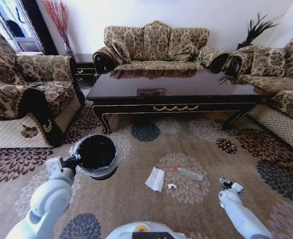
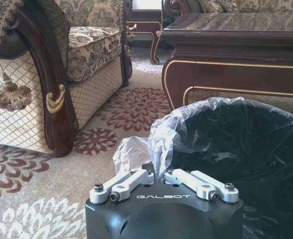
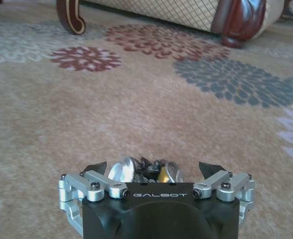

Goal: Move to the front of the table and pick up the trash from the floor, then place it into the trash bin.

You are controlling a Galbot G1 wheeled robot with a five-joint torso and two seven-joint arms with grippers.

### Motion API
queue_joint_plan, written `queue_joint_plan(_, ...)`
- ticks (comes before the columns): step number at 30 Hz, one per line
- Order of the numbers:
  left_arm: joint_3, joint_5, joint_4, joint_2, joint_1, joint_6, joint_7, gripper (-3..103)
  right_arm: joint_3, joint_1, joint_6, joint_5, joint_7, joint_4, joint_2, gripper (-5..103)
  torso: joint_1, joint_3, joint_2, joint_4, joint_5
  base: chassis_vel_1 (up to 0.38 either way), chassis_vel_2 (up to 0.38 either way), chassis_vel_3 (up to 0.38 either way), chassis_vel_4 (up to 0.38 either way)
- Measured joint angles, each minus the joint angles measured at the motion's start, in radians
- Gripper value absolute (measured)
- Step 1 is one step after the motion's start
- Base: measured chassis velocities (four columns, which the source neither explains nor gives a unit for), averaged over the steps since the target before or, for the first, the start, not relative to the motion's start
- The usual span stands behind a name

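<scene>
**Left hand clamps bin rim; right hand spread over carpet**

Head view: left hand (image 1: 72, 161) low on the robot's left, closed on the near rim of the trash bin (image 1: 97, 172), which is held up above the flowered carpet (image 1: 196, 199) in front of the table (image 1: 173, 97). Bin is black inside, lined with a clear bag. Right hand (image 1: 230, 185) low on the robot's right, over the carpet, with some small dark scraps at its tip. Between the two hands, on the carpet: folded white napkin (image 1: 155, 179), a tiny white scrap (image 1: 171, 186) just beside it, and a clear tube (image 1: 188, 173) with a red tip a little farther toward the table. Sofas ring the table.

Left wrist view: fingers (image 2: 136, 179) drawn together on the crinkled bag and bin rim (image 2: 226, 107). Dark table apron with gold trim (image 2: 236, 74) behind the bin; armchair (image 2: 51, 74) off to the side.

Right wrist view: fingers (image 3: 94, 169) spread wide, nothing between them. Small shiny and dark litter pieces (image 3: 141, 170) lie on the carpet right ahead of the palm. Sofa base (image 3: 186, 15) farther off.
</scene>
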Motion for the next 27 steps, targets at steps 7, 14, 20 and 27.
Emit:
queue_joint_plan(7, -0.008, 0.002, -0.008, 0.003, 0.012, 0.001, -0.001, 4, -0.006, 0.015, -0.001, 0.020, -0.049, -0.034, 0.019, 100, 0.000, 0.000, 0.000, 0.0001, 0.0000, 0.000, 0.000, 0.000, 0.000)
queue_joint_plan(14, -0.018, 0.003, -0.017, 0.003, 0.023, 0.002, -0.003, 4, 0.008, 0.044, 0.003, -0.029, -0.076, -0.112, 0.039, 103, 0.000, 0.000, 0.000, 0.0001, 0.0000, 0.000, 0.000, 0.000, 0.000)
queue_joint_plan(20, -0.019, 0.004, -0.019, 0.003, 0.024, 0.002, -0.003, 4, 0.014, 0.042, 0.005, -0.038, -0.082, -0.114, 0.038, 84, 0.000, 0.000, 0.000, -0.0001, -0.0002, 0.000, 0.000, 0.000, 0.000)
queue_joint_plan(27, -0.016, 0.005, -0.019, 0.003, 0.019, 0.002, -0.002, 4, 0.011, 0.015, 0.006, -0.034, -0.074, -0.056, 0.024, 66, 0.000, 0.000, 0.000, 0.0001, 0.0001, 0.000, 0.000, 0.000, 0.000)
